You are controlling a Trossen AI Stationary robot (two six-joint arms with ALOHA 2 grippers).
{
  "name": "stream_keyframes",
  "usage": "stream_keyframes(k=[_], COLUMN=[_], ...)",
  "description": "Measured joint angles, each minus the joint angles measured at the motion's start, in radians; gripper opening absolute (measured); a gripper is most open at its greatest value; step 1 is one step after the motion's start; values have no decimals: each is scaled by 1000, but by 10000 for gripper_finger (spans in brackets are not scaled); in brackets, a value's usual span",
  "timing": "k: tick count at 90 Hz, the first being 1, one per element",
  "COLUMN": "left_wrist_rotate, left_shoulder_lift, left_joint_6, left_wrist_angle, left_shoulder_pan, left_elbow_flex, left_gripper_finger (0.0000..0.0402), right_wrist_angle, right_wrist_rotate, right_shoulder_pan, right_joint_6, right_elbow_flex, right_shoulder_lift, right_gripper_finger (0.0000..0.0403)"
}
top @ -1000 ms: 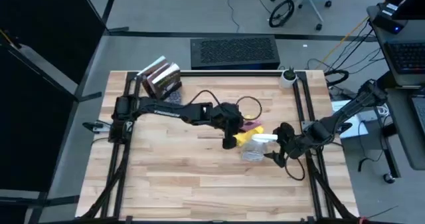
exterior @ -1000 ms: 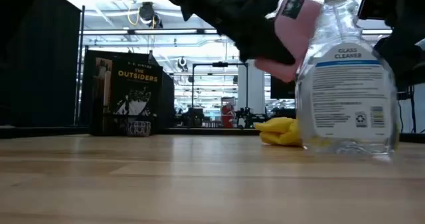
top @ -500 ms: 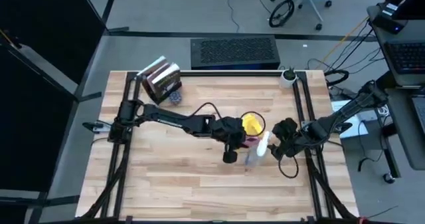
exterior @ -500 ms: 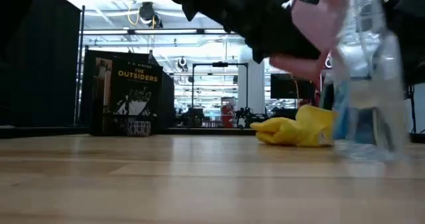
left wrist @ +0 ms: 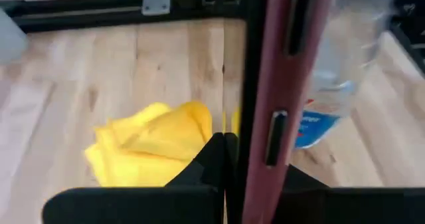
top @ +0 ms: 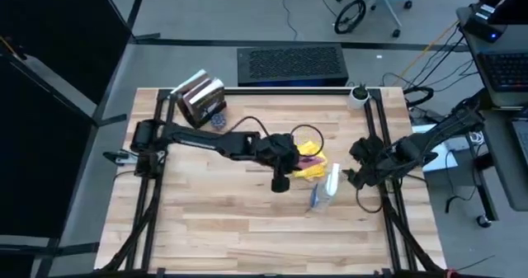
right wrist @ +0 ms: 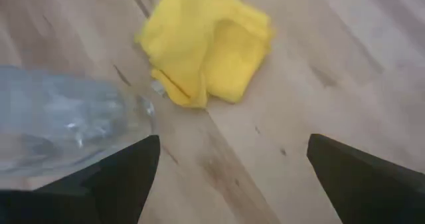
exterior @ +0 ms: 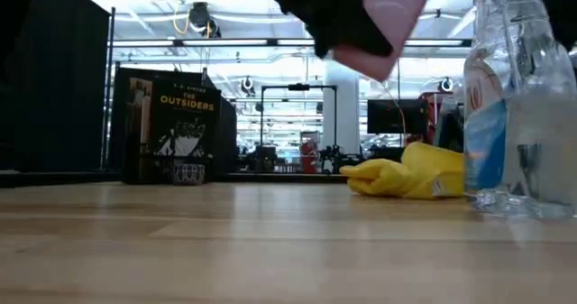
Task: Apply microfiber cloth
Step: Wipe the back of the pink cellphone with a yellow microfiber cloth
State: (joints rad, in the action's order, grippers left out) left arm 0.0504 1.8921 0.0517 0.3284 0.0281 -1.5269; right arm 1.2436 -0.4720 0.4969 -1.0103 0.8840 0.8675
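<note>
Microfiber cloth (top: pixel 311 167) crumpled on table (top: pixel 214 220), near centre.

Left gripper (top: pixel 285 158) is raised over the wooden surface beside the cloth, fingers clamped on a phone in a pink case (exterior: pixel 389 15), held edge-on. Right gripper (top: pixel 360 164) hovers near the table's right rail, fingers spread wide, holding nothing. Spray bottle (top: pixel 325 189) stands between the cloth and the right gripper. Book (exterior: pixel 173 128) stands upright at the far left corner.

Wooden table (top: pixel 214 220): yellow cloth (top: pixel 312 169), spray bottle (top: pixel 327 187), books (top: pixel 200 97).
</note>
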Motion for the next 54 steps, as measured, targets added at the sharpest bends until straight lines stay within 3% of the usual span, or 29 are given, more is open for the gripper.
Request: stream_keyframes(k=[18,37,54], left_wrist_rotate=[12,120,139], left_shoulder_lift=[-70,-92,-81], left_joint_6=[-161,-493,-768], left_wrist_angle=[10,-228,-404], left_shoulder_pan=[-25,-11,49], left_elbow_flex=[150,425,537], left_gripper_finger=[13,13,13], right_wrist_angle=[44,-66,-239], right_wrist_rotate=[-83,-291,-318], right_shoulder_pan=[0,0,-30], right_joint_6=[44,216,396], right_elbow_flex=[200,303,304], right_shoulder_lift=[-10,-9,2], right_gripper_finger=[367,367,367])
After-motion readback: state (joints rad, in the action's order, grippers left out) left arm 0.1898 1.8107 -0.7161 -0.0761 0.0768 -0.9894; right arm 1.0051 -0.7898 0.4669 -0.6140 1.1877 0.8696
